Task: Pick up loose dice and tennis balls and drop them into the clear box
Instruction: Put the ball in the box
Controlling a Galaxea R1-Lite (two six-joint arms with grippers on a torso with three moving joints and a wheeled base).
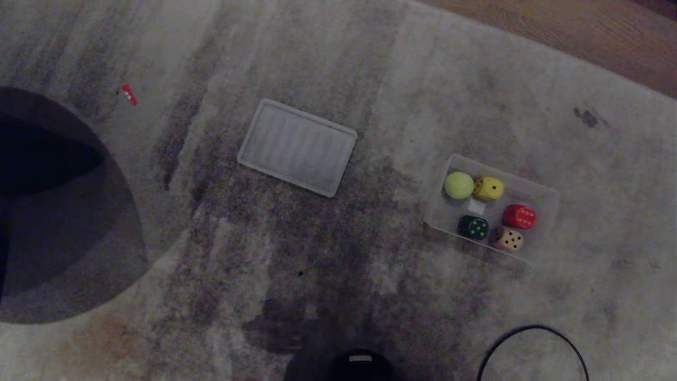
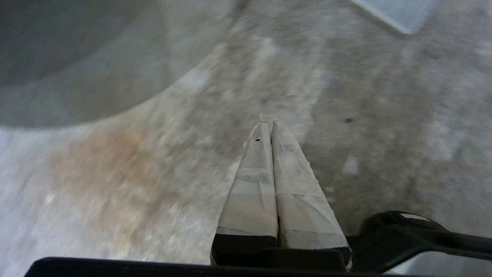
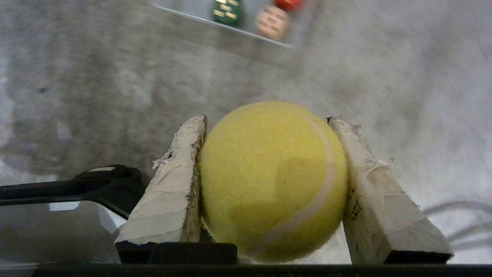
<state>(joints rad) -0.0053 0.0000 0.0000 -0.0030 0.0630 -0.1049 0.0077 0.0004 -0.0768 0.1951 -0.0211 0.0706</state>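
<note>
The clear box (image 1: 547, 196) sits on the carpet at the right of the head view. Inside it lie one tennis ball (image 1: 458, 185) and the yellow die (image 1: 489, 188), red die (image 1: 519, 216), dark green die (image 1: 473, 227) and tan die (image 1: 509, 238). Neither arm shows in the head view. In the right wrist view my right gripper (image 3: 267, 120) is shut on a second tennis ball (image 3: 273, 181), held above the carpet short of the box's near wall (image 3: 230, 29). My left gripper (image 2: 270, 124) is shut on nothing, over bare carpet.
A flat ribbed translucent lid (image 1: 297, 146) lies on the carpet left of the box. A small red scrap (image 1: 129, 94) lies far left. A black cable (image 1: 534, 349) loops at the bottom right. Wooden floor (image 1: 582, 32) begins at the rug's far right edge.
</note>
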